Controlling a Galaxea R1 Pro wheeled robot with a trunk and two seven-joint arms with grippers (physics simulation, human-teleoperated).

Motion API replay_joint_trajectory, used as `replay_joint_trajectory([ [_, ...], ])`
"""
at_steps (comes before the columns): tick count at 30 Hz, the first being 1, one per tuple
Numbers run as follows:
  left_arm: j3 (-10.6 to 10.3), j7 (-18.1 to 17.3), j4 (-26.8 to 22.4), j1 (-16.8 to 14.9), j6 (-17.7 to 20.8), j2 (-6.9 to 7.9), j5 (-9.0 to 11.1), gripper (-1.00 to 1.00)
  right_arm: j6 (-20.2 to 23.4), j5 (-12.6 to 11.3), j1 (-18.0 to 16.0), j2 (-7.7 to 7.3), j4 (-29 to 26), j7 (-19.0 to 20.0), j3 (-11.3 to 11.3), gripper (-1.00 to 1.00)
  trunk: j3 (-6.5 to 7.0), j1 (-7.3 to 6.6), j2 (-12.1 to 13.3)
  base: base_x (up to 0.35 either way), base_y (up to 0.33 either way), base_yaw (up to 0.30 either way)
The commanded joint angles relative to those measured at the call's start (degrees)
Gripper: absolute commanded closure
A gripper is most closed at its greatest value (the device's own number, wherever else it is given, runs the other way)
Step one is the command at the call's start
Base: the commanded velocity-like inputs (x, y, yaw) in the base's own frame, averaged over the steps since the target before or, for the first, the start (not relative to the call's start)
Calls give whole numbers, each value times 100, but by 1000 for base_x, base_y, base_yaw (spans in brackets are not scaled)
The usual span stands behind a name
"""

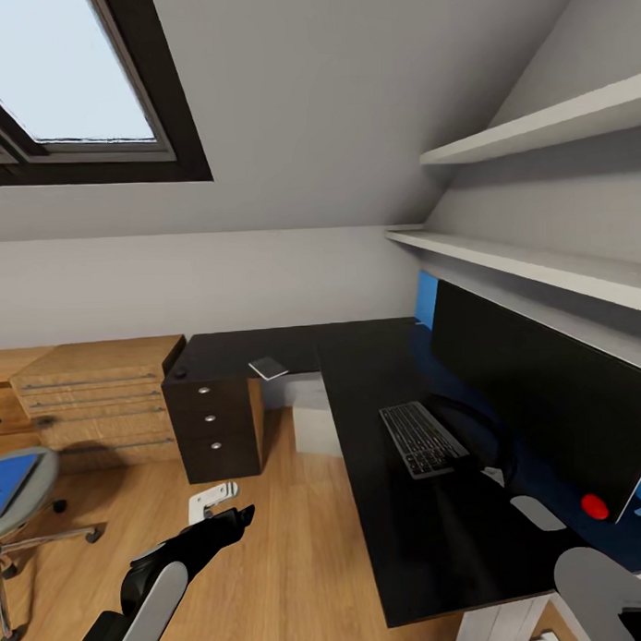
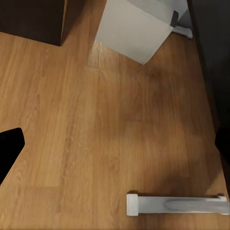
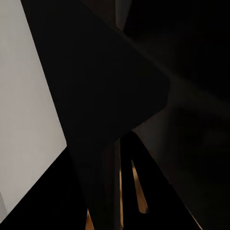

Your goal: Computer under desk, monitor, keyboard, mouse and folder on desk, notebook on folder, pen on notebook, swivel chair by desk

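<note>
Head view: looks down and forward from standing height across the L-shaped desk [image 1: 380,429] toward the sloped wall. Left wrist view: faces almost straight down, close over the wood floor [image 2: 96,134], sharing the computer [image 2: 132,28] with the head view [image 1: 315,422]. Right wrist view: pressed against dark surfaces, unreadable.

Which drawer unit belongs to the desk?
The black one with round silver knobs, under the black desk top. The light-wood chest to its left stands apart against the wall.
</note>
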Motion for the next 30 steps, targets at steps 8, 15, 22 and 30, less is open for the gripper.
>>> replay_joint_trajectory([
  [8, -12, 59, -8, -6, 2, 1, 64, -100, 31, -29, -5, -1, 2, 24, -7, 100, -9, 1, -7, 164, 61, 0],
  [15, -12, 59, -8, -6, -8, 1, 56, -100, 30, -29, -5, -1, 1, 24, -4, 100, -9, 1, -7, 95, 6, 0],
  [22, -12, 59, -8, -6, -7, 1, 55, -100, 25, -32, -5, -1, -14, 44, -5, 100, -9, 1, -7, 105, 0, 0],
  [30, -36, 88, -175, -6, -24, -22, 51, -100, 9, -36, -5, -2, -37, 129, -2, 100, -9, 1, -7, 6, 0, 0],
])
